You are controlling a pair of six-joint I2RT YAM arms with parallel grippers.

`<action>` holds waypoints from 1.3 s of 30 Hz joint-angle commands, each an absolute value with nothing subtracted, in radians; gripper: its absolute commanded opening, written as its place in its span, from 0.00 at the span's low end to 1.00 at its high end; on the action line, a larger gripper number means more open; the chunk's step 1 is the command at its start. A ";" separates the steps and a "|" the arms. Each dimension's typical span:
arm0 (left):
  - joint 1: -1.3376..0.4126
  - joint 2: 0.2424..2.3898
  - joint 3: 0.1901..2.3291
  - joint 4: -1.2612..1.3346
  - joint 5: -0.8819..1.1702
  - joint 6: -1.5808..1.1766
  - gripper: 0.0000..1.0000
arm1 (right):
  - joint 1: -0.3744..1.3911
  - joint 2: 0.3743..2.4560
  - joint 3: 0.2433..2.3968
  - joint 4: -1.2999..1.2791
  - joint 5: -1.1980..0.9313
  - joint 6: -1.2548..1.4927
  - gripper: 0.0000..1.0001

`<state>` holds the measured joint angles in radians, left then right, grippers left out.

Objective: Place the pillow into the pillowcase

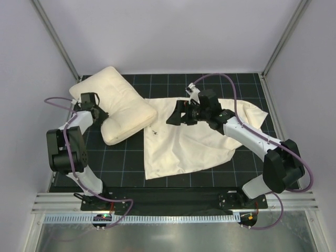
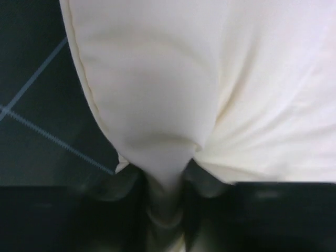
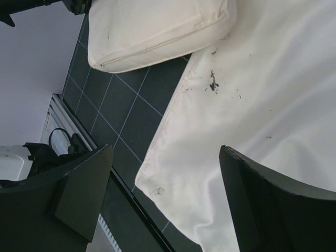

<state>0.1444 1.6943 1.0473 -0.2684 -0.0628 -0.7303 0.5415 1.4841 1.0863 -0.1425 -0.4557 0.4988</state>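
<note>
The pillow (image 1: 118, 105), plump and cream-white, lies at the back left of the black mat. My left gripper (image 1: 100, 112) is shut on its left edge. In the left wrist view a fold of the pillow (image 2: 157, 105) is pinched between the dark fingers (image 2: 121, 184). The pillowcase (image 1: 189, 139), thin and wrinkled, lies flat in the middle, with one corner touching the pillow. My right gripper (image 1: 177, 114) hovers open and empty above the pillowcase's back left part. In the right wrist view the pillowcase (image 3: 252, 94) lies under the spread fingers (image 3: 84, 184), and the pillow (image 3: 157, 26) shows at the top.
The black gridded mat (image 1: 121, 157) covers the table. A metal rail (image 1: 173, 202) runs along the near edge. Frame posts (image 1: 58, 42) stand at the back corners. Purple cables (image 1: 231, 84) loop from both arms.
</note>
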 commanded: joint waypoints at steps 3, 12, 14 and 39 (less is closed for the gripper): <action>0.175 1.714 1.036 -0.178 -0.003 -0.767 0.00 | 0.543 1.434 1.065 -0.095 -0.474 0.486 0.90; 0.179 1.100 0.753 -0.279 -0.264 -0.939 0.00 | 0.577 1.517 1.086 -0.159 -0.369 0.459 0.89; 0.178 0.938 0.716 -0.304 -0.299 -0.951 0.00 | 0.612 1.563 1.110 -0.170 -0.348 0.453 0.88; 0.175 0.721 0.604 -0.411 -0.209 -0.897 0.00 | 0.934 1.972 1.353 -0.096 -0.292 0.635 0.21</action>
<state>0.1711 0.7620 0.6102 -0.4889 -0.2611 -0.9043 0.9298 1.9190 1.2488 -0.1280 -0.3271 0.6209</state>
